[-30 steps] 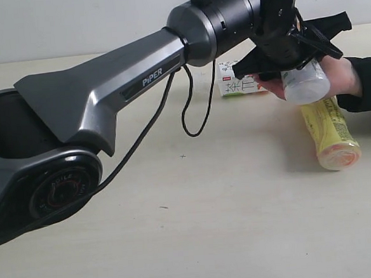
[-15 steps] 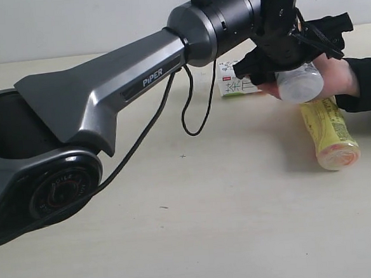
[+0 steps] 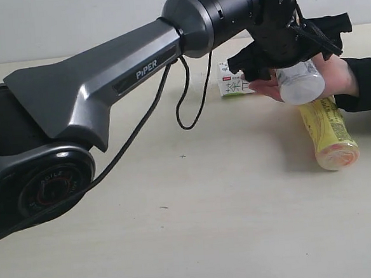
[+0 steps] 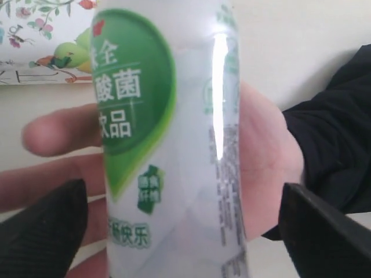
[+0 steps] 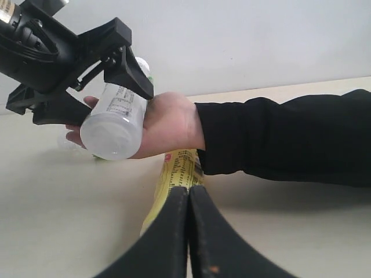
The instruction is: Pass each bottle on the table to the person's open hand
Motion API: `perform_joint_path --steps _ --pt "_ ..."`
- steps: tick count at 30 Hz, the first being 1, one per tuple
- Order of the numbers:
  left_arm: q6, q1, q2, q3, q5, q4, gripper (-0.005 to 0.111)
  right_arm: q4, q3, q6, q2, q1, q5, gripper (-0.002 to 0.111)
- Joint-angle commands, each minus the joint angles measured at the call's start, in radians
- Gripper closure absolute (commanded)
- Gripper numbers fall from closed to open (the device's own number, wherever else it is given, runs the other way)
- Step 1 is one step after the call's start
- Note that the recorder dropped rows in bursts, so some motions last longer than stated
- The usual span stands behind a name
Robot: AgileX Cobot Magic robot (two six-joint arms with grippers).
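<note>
The cloudy white bottle with a green label lies in the person's open hand. My left gripper is open, its black fingers standing clear on both sides of that bottle. The yellow tea bottle lies on the table just below the hand. The short clear bottle with a floral label lies behind the gripper. My right gripper is shut and empty, held well above the table. The cola bottle is out of view.
The person's black sleeve reaches in from the right edge. The left arm's long grey link spans the left half of the exterior view, with a black cable hanging under it. A plain wall stands behind the table.
The left arm has shifted slightly and its jaws have spread off the white bottle, which now rests in the palm. The other bottles and the right gripper have not moved.
</note>
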Motion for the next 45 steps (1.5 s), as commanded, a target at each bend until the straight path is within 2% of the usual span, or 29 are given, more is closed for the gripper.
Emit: perform_joint_path --steps 1,10,17,19,22,27,29,33,37,41,42,43,45 --pt "0.013 -0.003 -0.036 -0.009 0.039 0.023 0.021 0.003 0.004 -0.001 -0.004 -0.004 -0.006 0.108" --pt "0.131 -0.005 -0.103 -0.009 0.132 0.04 0.021 0.003 0.004 -0.001 -0.004 -0.004 -0.006 0.108" --pt "0.386 -0.034 -0.202 -0.009 0.18 0.032 0.022 0.003 0.004 -0.001 -0.004 -0.004 -0.006 0.108" --pt "0.432 -0.047 -0.232 -0.009 0.212 0.032 0.025 0.003 0.004 -0.001 -0.004 -0.004 -0.006 0.108" --pt "0.493 -0.071 -0.275 -0.009 0.286 0.032 0.047 0.003 0.004 -0.001 -0.004 -0.004 -0.006 0.108" --pt "0.513 -0.102 -0.344 0.0 0.301 0.053 0.103 0.003 0.004 -0.001 -0.004 -0.004 -0.006 0.108" --pt "0.517 -0.113 -0.381 0.018 0.301 0.039 0.106 0.003 0.004 -0.001 -0.004 -0.004 -0.006 0.108" --pt "0.587 -0.187 -0.488 0.059 0.301 0.041 0.107 0.003 0.004 -0.001 -0.004 -0.004 -0.006 0.108" --pt "0.587 -0.278 -0.63 0.209 0.301 0.118 0.107 0.003 0.004 -0.001 -0.004 -0.004 -0.006 0.108" --pt "0.486 -0.383 -0.895 0.503 0.301 0.34 0.107 0.003 0.004 -0.001 -0.004 -0.004 -0.006 0.108" --pt "0.465 -0.393 -0.946 0.559 0.301 0.362 0.107 0.003 0.004 -0.001 -0.004 -0.004 -0.006 0.108" --pt "0.441 -0.404 -1.043 0.679 0.301 0.382 0.107 0.003 0.004 -0.001 -0.004 -0.004 -0.006 0.108" --pt "0.423 -0.404 -1.15 0.804 0.234 0.384 0.107 0.003 0.004 -0.001 -0.004 -0.004 -0.006 0.108"
